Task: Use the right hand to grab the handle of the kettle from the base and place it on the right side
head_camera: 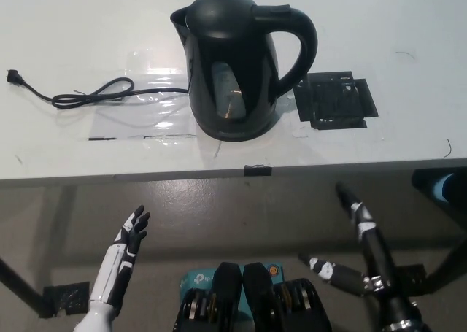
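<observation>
1. The shiny black plastic kettle (235, 66) stands upright on its round black base (237, 130), in the upper middle of the frame, on the smooth white worktop (87, 33).
2. Its big curved handle (300, 44) sticks out toward the right of the frame. That loop is the best place to hold it.
3. The kettle looks hard and smooth, so it may slip. If there is water inside, it may be heavy; I cannot tell.
4. The black right robot hand (359, 214) is low at the lower right of the frame, below the worktop edge, with its fingers spread and holding nothing.
5. The white left robot hand (131, 233) rests at the lower left, open too.
6. A thin black cord (87, 93) lies bendy on the left.
7. A flat patch of black tape (336, 101) sits just right of the kettle.
</observation>
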Controlling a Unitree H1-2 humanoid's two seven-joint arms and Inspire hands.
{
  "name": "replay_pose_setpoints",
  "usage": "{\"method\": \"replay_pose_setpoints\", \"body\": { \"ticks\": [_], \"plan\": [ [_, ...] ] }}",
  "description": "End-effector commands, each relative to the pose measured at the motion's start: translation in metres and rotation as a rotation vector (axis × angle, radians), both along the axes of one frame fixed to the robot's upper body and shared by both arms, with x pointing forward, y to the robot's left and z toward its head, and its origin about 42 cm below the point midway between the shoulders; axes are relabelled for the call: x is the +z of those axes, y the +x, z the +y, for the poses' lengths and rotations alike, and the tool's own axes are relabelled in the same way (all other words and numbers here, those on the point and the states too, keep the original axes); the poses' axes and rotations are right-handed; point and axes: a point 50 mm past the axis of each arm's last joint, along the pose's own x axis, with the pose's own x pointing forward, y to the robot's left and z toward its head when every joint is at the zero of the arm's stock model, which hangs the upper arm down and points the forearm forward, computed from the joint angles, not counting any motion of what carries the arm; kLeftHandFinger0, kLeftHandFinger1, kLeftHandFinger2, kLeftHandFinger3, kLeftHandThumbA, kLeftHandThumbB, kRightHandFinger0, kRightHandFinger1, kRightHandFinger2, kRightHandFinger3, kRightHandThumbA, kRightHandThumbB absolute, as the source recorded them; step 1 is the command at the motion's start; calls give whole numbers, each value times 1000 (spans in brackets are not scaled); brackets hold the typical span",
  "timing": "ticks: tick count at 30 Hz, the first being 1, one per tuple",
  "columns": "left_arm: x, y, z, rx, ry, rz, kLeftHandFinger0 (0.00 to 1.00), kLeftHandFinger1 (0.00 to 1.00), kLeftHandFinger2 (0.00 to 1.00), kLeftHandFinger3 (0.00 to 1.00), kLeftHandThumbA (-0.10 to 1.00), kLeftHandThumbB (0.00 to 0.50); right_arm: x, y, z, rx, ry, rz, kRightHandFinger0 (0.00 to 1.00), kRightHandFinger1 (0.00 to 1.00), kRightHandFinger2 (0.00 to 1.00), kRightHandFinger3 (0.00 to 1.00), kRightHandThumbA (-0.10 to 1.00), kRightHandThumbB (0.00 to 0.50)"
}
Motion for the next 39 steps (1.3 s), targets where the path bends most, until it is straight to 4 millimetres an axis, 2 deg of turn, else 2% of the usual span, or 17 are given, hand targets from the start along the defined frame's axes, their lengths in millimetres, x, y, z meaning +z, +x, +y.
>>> {"method": "replay_pose_setpoints", "body": {
  "ticks": [1, 4, 7, 13, 15, 19, 21, 26, 31, 39],
  "plan": [
    [12, 9, -7, -48, 16, -85, 1000, 1000, 1000, 1000, 1000, 500, 52, 16, -1, -67, 42, -238, 1000, 1000, 1000, 1000, 1000, 270],
    [11, 9, -9, -48, 0, -80, 1000, 1000, 1000, 1000, 1000, 500, 71, 28, 2, -77, 40, -259, 1000, 1000, 1000, 1000, 1000, 287],
    [10, 8, -9, -48, -6, -78, 1000, 1000, 1000, 1000, 1000, 500, 87, 42, 6, -85, 36, -283, 1000, 1000, 1000, 1000, 1000, 275],
    [8, 7, -8, -52, -5, -75, 1000, 1000, 1000, 1000, 1000, 500, 116, 78, 12, -87, 27, -284, 1000, 1000, 1000, 1000, 1000, 317],
    [9, 7, -9, -57, -4, -80, 1000, 1000, 1000, 1000, 1000, 500, 132, 95, 15, -86, 38, -290, 1000, 1000, 1000, 1000, 1000, 300],
    [8, 7, -9, -57, 5, -81, 1000, 1000, 1000, 1000, 1000, 500, 148, 125, 19, -105, 12, -289, 1000, 1000, 1000, 1000, 1000, 294],
    [7, 5, -10, -57, -10, -77, 1000, 1000, 1000, 1000, 1000, 500, 157, 142, 23, -115, -1, -280, 1000, 1000, 1000, 1000, 999, 257],
    [6, 4, -10, -52, -8, -74, 1000, 1000, 1000, 1000, 1000, 500, 169, 178, 32, -165, -30, -262, 1000, 1000, 1000, 1000, 961, 232],
    [7, 3, -10, -55, -11, -76, 1000, 1000, 1000, 1000, 1000, 500, 175, 200, 36, -187, -36, -250, 1000, 1000, 1000, 1000, 944, 221],
    [4, -3, -8, -41, -24, -77, 1000, 1000, 1000, 1000, 1000, 500, 181, 223, 47, -205, -55, -211, 1000, 1000, 1000, 1000, 915, 247]
  ]
}}
